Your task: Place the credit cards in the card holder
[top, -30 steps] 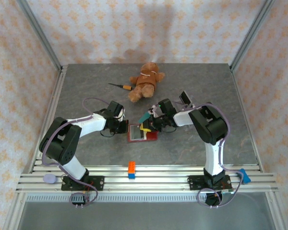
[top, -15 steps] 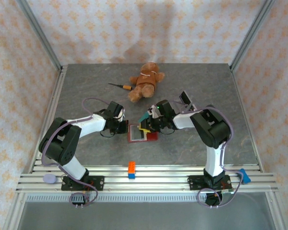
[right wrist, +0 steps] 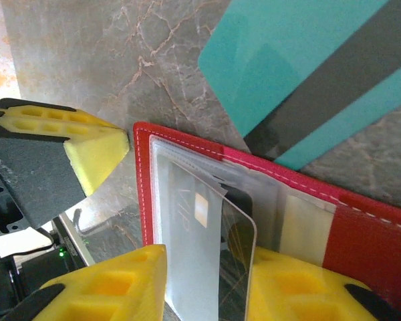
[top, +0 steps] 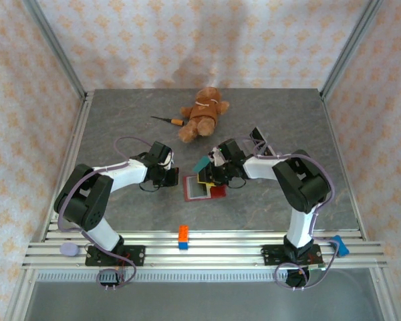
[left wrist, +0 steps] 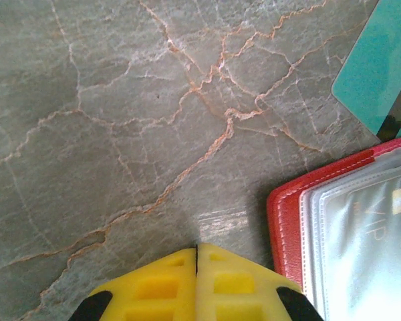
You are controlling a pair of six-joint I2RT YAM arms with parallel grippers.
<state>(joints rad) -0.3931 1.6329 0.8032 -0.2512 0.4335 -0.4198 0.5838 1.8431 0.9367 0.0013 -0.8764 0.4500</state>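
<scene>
Red card holder [right wrist: 361, 247] lies open; silvery card [right wrist: 200, 261] seemingly part-tucked in its sleeve between parted right fingers [right wrist: 113, 287]; teal card [right wrist: 307, 60] still outside; left fingers [left wrist: 167, 287] together.

Card holder mid-table, between my two grippers

The card holder [top: 202, 190] lies open on the table [top: 120, 120], about midway across and nearer the front than the back. My left gripper [top: 172, 176] sits just beside its left edge; I cannot tell whether they touch. My right gripper [top: 212, 178] reaches in over its far right side, one finger either side of a credit card [right wrist: 200, 227] resting on the holder's inside. A second credit card [top: 200, 164] is tilted up just behind the holder. Farther back lies a teddy bear [top: 202, 114], a screwdriver [top: 166, 120] to its left. A stand [top: 257, 138] sits behind my right arm. A small block [top: 183, 237] lies in front of the holder, at the near edge.
</scene>
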